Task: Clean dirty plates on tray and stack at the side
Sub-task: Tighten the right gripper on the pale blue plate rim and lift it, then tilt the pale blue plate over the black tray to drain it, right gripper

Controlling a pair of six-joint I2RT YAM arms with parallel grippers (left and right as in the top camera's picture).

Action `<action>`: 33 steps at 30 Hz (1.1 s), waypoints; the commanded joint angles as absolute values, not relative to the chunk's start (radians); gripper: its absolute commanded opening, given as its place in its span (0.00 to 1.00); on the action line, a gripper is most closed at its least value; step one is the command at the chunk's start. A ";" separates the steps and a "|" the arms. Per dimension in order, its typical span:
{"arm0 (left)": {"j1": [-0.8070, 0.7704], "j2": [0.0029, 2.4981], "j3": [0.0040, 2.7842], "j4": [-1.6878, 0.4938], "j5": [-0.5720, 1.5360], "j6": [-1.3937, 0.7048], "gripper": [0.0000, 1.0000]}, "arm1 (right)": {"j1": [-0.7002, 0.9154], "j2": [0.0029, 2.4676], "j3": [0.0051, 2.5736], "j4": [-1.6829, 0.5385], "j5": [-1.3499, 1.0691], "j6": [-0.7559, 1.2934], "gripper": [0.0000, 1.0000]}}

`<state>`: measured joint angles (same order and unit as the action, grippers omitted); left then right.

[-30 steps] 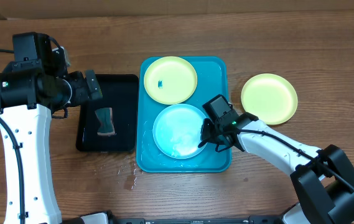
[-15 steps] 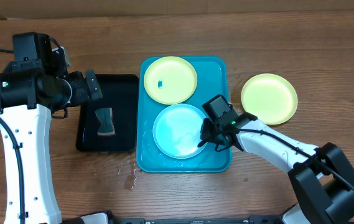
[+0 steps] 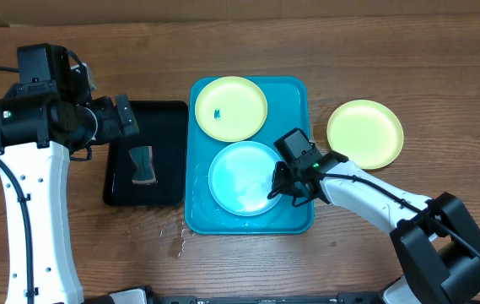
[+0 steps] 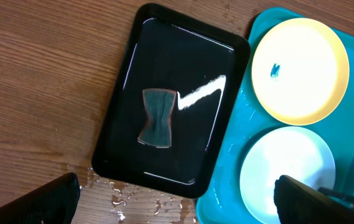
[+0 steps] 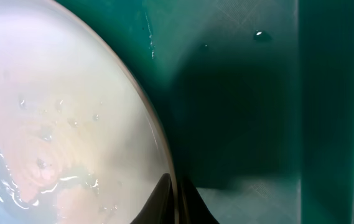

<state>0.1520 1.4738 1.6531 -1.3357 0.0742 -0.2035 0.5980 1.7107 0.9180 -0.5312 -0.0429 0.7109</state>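
The bright cyan tray (image 3: 300, 93) holds two plates. At its far end lies a pale yellow-green plate (image 3: 231, 108) with a small blue smudge. A wet light cyan plate (image 3: 241, 177) lies at the near end. My right gripper (image 3: 278, 192) is shut on this plate's right rim. In the right wrist view the two fingertips pinch the rim (image 5: 175, 200) of the plate (image 5: 71, 124) above the tray floor (image 5: 239, 93). A third plate, pale yellow-green (image 3: 364, 133), rests on the table right of the tray. My left gripper (image 3: 127, 116) hangs open and holds nothing (image 4: 183, 202).
A black tray (image 3: 168, 110) sits left of the cyan tray with a dark sponge (image 3: 142, 165) on it, also in the left wrist view (image 4: 158, 117). Water drops (image 3: 175, 241) lie on the wood near the trays' front corners.
The light cyan plate has shifted very slightly to the right in the right gripper's pinch. The left arm has not moved.
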 commanded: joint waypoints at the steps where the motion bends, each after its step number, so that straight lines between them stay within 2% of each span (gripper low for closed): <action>1: 0.153 1.477 1.664 -1.335 0.070 -0.206 1.00 | 0.599 1.716 0.952 -0.559 -0.039 0.710 0.04; 20: 0.153 1.477 1.664 -1.335 0.070 -0.206 1.00 | 0.599 1.572 1.222 -0.891 -0.073 0.708 0.04; 26: 0.153 1.477 1.664 -1.335 0.070 -0.206 1.00 | 0.600 1.573 1.303 -0.896 -0.114 0.736 0.04; 33: 0.153 1.477 1.664 -1.335 0.070 -0.206 1.00 | 0.618 1.573 1.309 -0.801 -0.121 0.764 0.04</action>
<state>0.1520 1.4738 1.6531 -1.3357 0.0742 -0.2035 0.6006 1.6032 1.2793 -0.8322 -0.1047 0.7437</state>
